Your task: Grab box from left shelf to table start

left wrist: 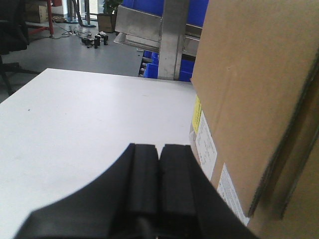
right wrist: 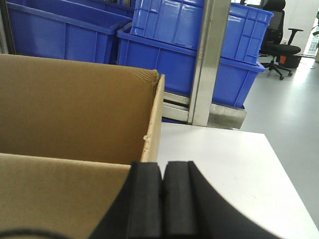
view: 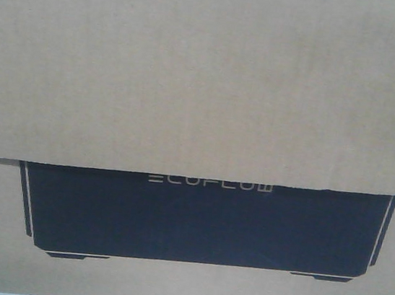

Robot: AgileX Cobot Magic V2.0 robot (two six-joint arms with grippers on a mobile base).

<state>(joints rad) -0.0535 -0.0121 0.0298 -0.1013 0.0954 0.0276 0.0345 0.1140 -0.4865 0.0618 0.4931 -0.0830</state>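
Note:
The brown cardboard box (view: 206, 83) fills the front view, its black ECOFLOW panel low in the frame. In the left wrist view the box (left wrist: 249, 99) stands on the white table (left wrist: 89, 119), white labels on its side. My left gripper (left wrist: 159, 149) is shut with nothing between its pads, right beside the box's left side. In the right wrist view the box (right wrist: 75, 114) has open flaps, and my right gripper (right wrist: 163, 167) is shut and empty against its right edge, over the table (right wrist: 224, 159). The left shelf (left wrist: 144, 25) shows as a metal rail behind the table.
Blue plastic bins (right wrist: 179, 40) sit stacked on the metal rack behind the table, with an upright post (right wrist: 207, 59) between them. A black office chair (right wrist: 281, 30) stands on the floor at far right. Cables and small items (left wrist: 94, 39) lie on the floor beyond the table.

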